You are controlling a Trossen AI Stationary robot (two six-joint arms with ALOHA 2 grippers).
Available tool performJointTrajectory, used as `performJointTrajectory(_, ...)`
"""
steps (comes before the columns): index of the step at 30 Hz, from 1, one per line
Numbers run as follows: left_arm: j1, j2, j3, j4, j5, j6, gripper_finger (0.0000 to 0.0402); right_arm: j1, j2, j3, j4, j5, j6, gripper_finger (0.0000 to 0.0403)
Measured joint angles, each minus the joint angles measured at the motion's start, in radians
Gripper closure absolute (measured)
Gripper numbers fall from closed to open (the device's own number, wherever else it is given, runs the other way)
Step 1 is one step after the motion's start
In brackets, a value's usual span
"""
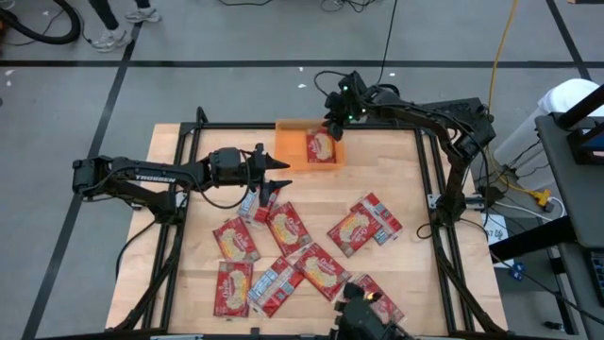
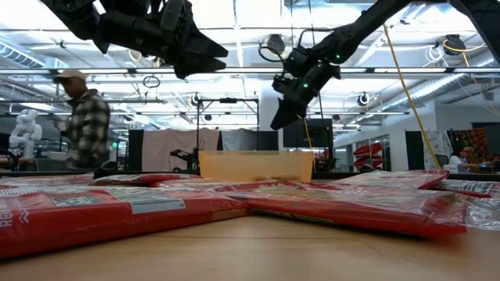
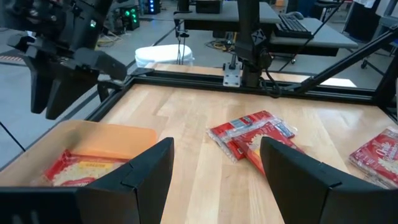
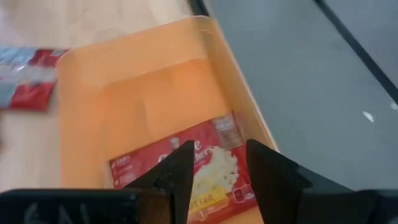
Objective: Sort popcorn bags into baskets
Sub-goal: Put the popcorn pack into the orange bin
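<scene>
Lying crosswise in basket [image 1: 293, 151]: bag [image 1: 321, 147]

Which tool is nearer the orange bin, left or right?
Right. The right tool hangs directly over the bin, above the red bag lying inside. The left tool hovers open beside the bin, over the table toward the loose bags.

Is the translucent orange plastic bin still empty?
No. One flat red popcorn packet lies inside the translucent orange plastic bin, seen from above.
</scene>
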Motion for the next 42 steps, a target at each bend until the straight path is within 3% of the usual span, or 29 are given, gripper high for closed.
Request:
performJointTrajectory(9,0.0,0.0,0.0,-0.007,0.0,0.012,0.0158,0.19,0.033,-0.012,-0.008,0.149,0.046,0.0319)
performJointTrajectory(18,-0.011,0.0,0.0,-0.014,0.0,0.012,0.0158,0.165,0.16,-0.013,0.01,0.154,0.046,0.0397)
performJointTrajectory(24,-0.018,0.0,0.0,-0.013,0.0,0.026,0.0158,0.119,0.208,-0.013,-0.009,0.153,0.033,0.0397)
performJointTrajectory(31,-0.018,0.0,0.0,-0.002,0.0,0.042,0.0158,0.131,0.246,-0.008,-0.052,0.232,0.005,0.0402)
performJointTrajectory(42,-0.018,0.0,0.0,-0.011,0.0,0.044,0.0158,0.139,0.198,-0.013,-0.138,0.356,-0.014,0.0403)
